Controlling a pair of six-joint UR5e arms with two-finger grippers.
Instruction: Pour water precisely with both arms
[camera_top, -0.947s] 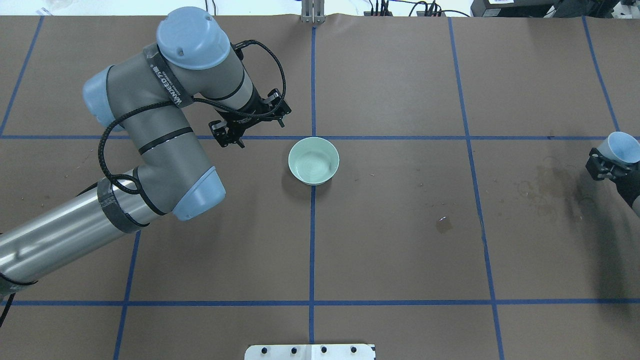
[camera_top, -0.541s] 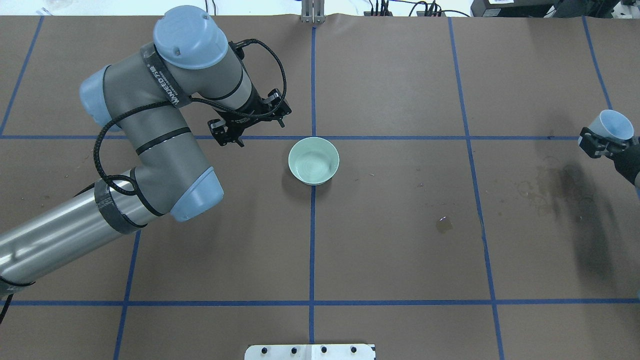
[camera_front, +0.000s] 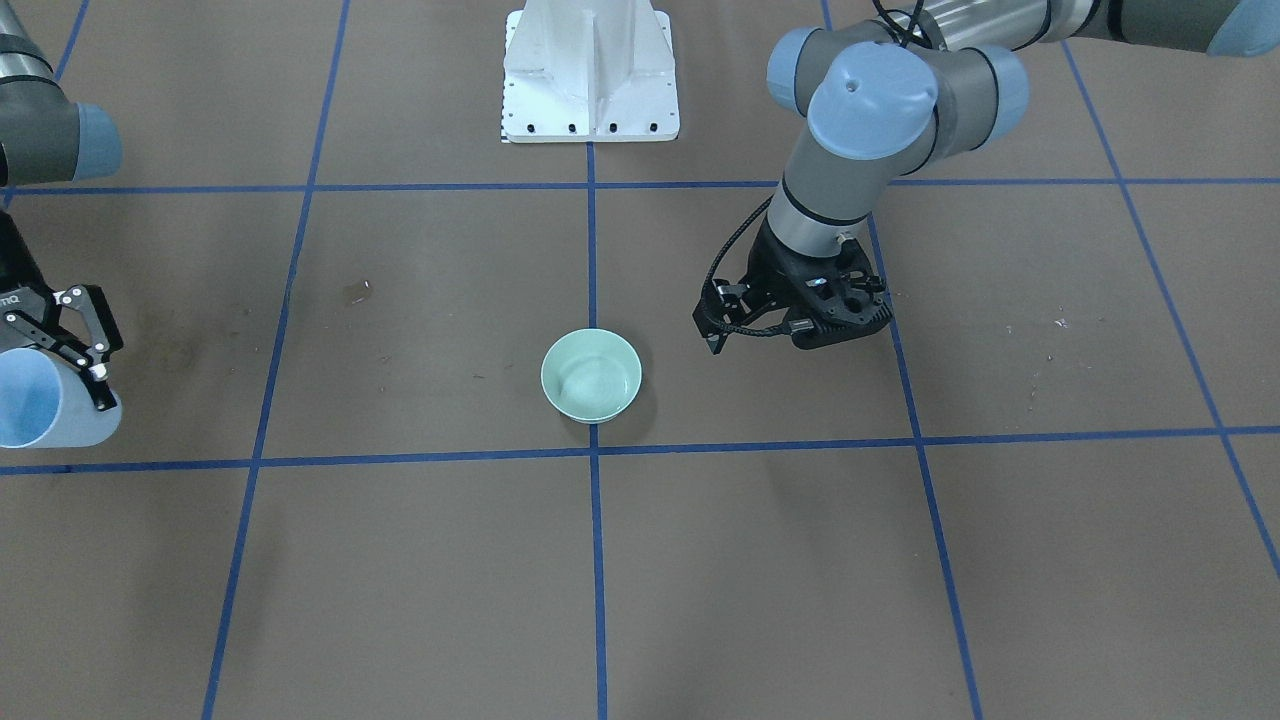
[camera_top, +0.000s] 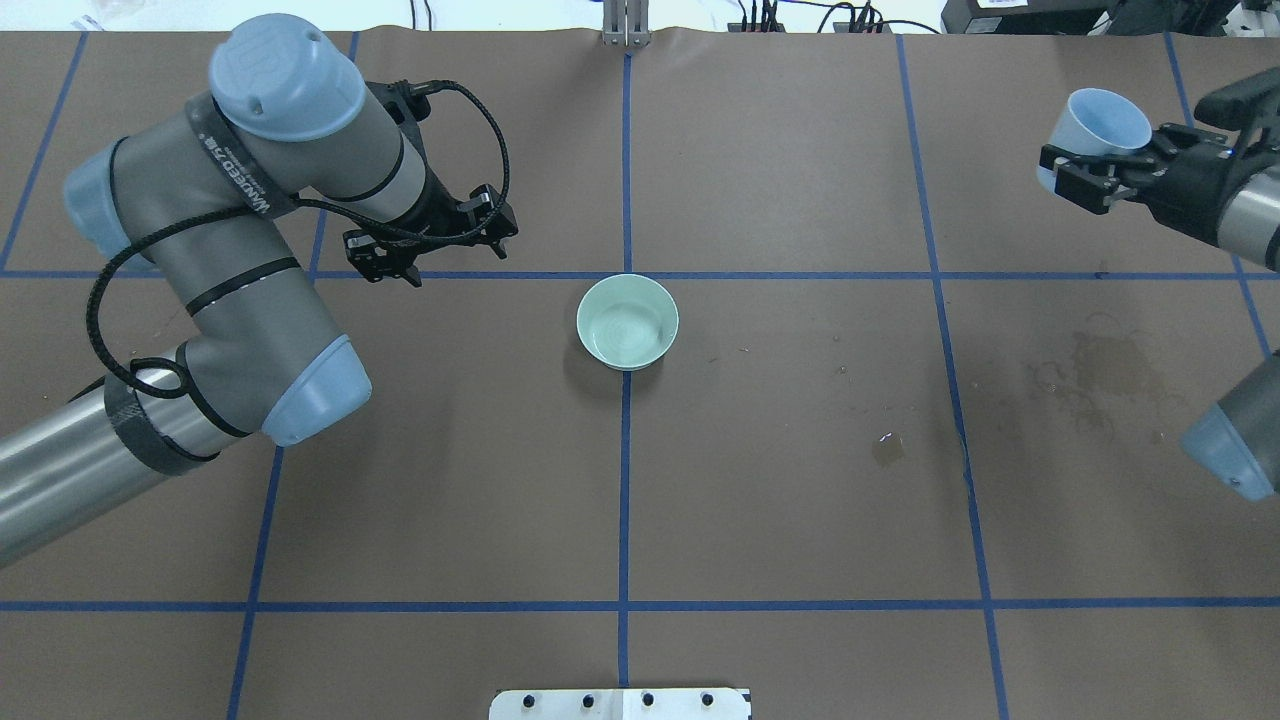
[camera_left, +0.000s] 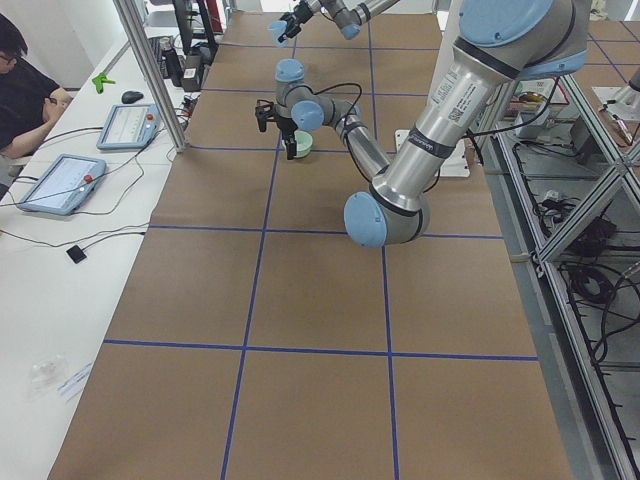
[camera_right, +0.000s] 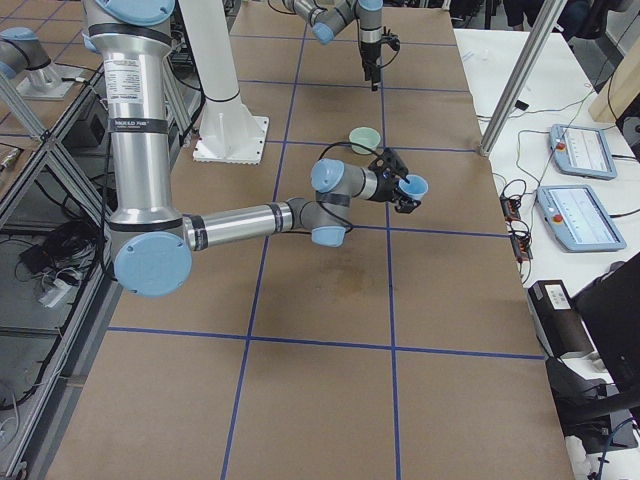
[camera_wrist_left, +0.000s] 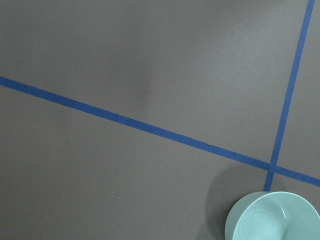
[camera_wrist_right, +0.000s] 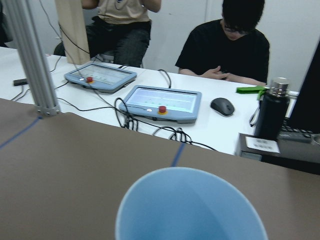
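Observation:
A pale green bowl (camera_top: 627, 322) stands at the table's middle, also in the front-facing view (camera_front: 591, 375) and the left wrist view (camera_wrist_left: 272, 217). My left gripper (camera_top: 432, 250) is open and empty, left of the bowl and apart from it; it also shows in the front-facing view (camera_front: 795, 325). My right gripper (camera_top: 1085, 178) is shut on a light-blue cup (camera_top: 1100, 122), held above the table's far right part. The cup also shows in the front-facing view (camera_front: 45, 410) and the right wrist view (camera_wrist_right: 190, 207). No stream of water shows. I cannot tell whether the cup or the bowl holds water.
A small puddle (camera_top: 886, 448) and dark wet stains (camera_top: 1100, 372) mark the brown paper on the right. The white pedestal (camera_front: 590, 70) stands at the robot's side. Beyond the far edge are operators, teach pendants (camera_wrist_right: 162, 102), a black bottle (camera_wrist_right: 272, 117) and an aluminium post (camera_wrist_right: 30, 60).
My right arm has carried the cup toward the far edge and somewhat inward. My left arm has drawn its open gripper leftward, away from the bowl. The bowl has not moved.

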